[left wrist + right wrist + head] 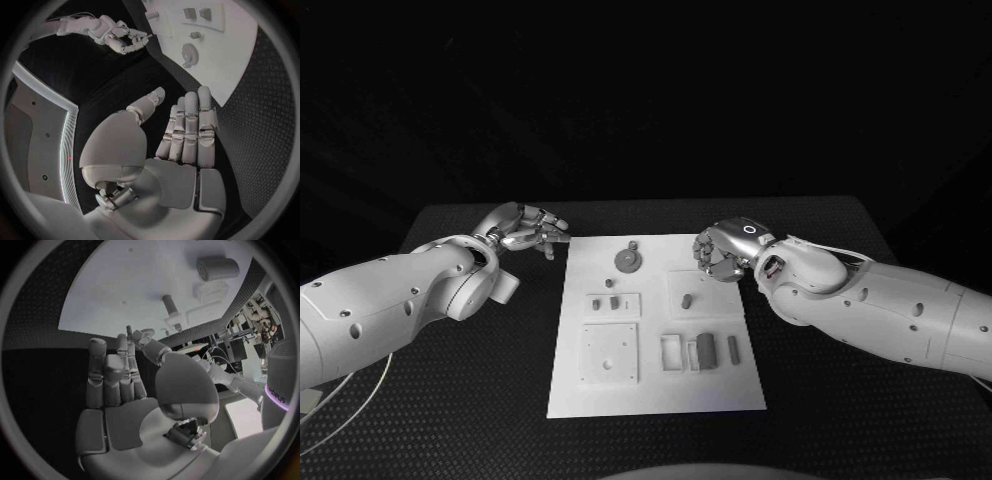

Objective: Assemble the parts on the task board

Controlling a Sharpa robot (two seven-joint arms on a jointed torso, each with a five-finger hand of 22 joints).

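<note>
1. The fingers [187,125] of the left hand [159,155] are seen stretched out side by side, with the thumb set apart; nothing is held between them and the palm is bare.
2. In the head view the left hand [527,228] is placed over the black table [473,400], just off the far left corner of the task board [661,395], without touching it.
3. The fingers [112,375] of the right hand [134,405] are shown partly curled, the thumb meeting the fingertips; a small part is grasped between them.
4. In the head view the right hand [728,248] is seen at the far right edge of the task board, its fingers over the white plate; whether the plate is touched cannot be told.
5. The task board is laid flat in the middle of the table, between the two hands.
6. A round part [630,259] with a small tab is found near the far edge of the board, between the hands.
7. A small dark part [687,299] is seen on a square panel right of centre, and two small parts [604,303] on a panel to its left.
8. Upright dark parts [708,349] are set near the board's near right area, beside a pale open frame [672,352].
9. A square plate [610,351] is laid on the near left area of the board.
</note>
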